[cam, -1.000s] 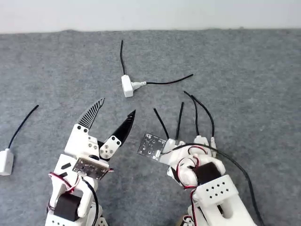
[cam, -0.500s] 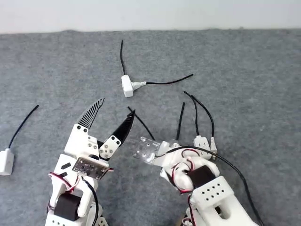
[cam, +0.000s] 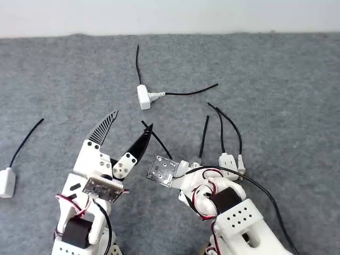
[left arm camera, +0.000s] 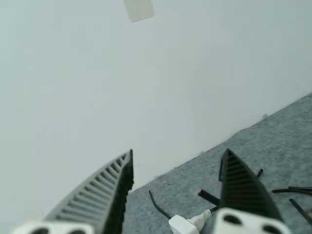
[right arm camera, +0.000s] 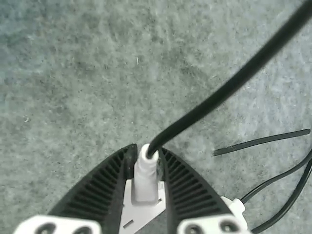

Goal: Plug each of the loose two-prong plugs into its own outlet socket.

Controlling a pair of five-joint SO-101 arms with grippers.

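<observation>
My right gripper [right arm camera: 146,152] is shut on a white two-prong plug [right arm camera: 145,176] just above the grey carpet, and the plug's black cord [right arm camera: 229,87] runs away from it. In the high view that cord [cam: 155,137] slants toward the left arm. The left gripper [cam: 133,120] is open and holds nothing, raised at the near left; its wrist view sees the gripper [left arm camera: 178,153] pointed at the wall. A white outlet socket [cam: 143,97] with a plug [cam: 155,96] joined to it lies at the middle back. Another white socket [cam: 6,182] lies at the far left.
A white outlet socket and a white plug, each with a black cord, lie just right of the right arm. A loose black cord [cam: 204,136] lies between them and the held cord. The carpet ends at a white wall [cam: 170,16] at the back.
The right arm has swung left with the plug, so its cord's free end now lies close to the left gripper's finger. The left arm has kept still.
</observation>
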